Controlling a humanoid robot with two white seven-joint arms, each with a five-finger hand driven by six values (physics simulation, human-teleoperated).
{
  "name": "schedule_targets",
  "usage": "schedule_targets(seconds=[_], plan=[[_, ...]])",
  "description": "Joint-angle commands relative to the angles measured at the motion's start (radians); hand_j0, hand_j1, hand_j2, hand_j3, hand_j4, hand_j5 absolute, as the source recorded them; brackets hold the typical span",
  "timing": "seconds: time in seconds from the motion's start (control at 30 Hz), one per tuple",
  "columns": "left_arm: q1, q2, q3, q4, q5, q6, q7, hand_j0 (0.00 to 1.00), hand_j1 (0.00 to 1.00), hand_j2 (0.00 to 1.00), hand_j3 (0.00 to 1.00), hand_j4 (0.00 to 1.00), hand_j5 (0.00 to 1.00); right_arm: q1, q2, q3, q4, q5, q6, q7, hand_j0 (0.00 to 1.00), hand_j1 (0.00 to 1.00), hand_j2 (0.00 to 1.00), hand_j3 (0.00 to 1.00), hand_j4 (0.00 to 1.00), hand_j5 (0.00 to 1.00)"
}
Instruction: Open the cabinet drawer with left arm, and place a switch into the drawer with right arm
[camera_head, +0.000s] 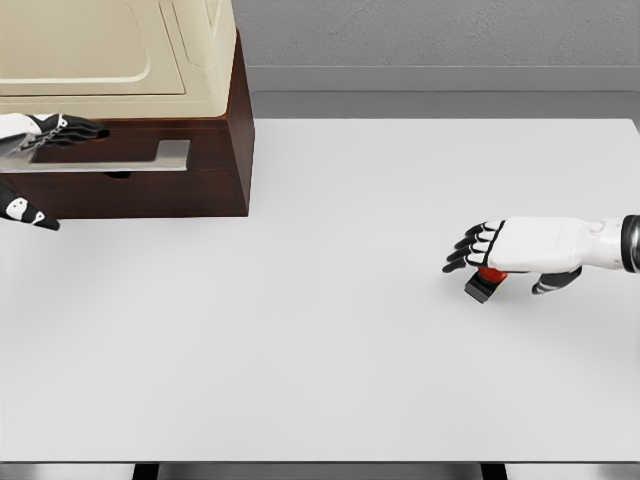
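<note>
The switch (484, 281), a small black box with a red button, lies on the white table (330, 350) at the right. My right hand (505, 268) hovers just over it, palm down. The fingers (466, 252) bend past the switch's far side and the thumb (554, 284) stays off to its right, so nothing is gripped. The dark brown cabinet (215, 170) with a cream top stands at the back left. A silver handle bar (130, 160) crosses its drawer front. My left hand (40, 170) straddles the bar's left end, fingers (68, 128) above it and thumb (28, 213) below, not closed on it.
The table's far edge meets a grey wall behind. The cabinet's right side wall faces the open stretch of table between the two hands.
</note>
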Motion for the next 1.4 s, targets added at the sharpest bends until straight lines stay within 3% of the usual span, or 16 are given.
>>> schedule_targets(seconds=[0.0,0.87,1.37], plan=[[0.002,0.001,0.001,0.0,-0.038,0.01,0.004,1.0,1.0,1.0,1.0,1.0,1.0,0.0,0.005,-0.003,0.015,-0.005,0.002,0.0,1.0,1.0,1.0,1.0,1.0,1.0],[0.035,-0.018,-0.015,0.0,-0.085,0.008,0.002,1.0,1.0,1.0,1.0,1.0,1.0,0.017,0.038,-0.003,0.045,0.032,0.002,0.0,1.0,1.0,1.0,1.0,1.0,1.0],[0.038,-0.008,-0.091,0.0,-0.102,-0.064,-0.009,1.0,1.0,1.0,1.0,1.0,1.0,0.026,0.038,-0.006,0.045,0.038,0.002,0.0,0.97,0.97,0.97,0.97,0.97,0.97]])
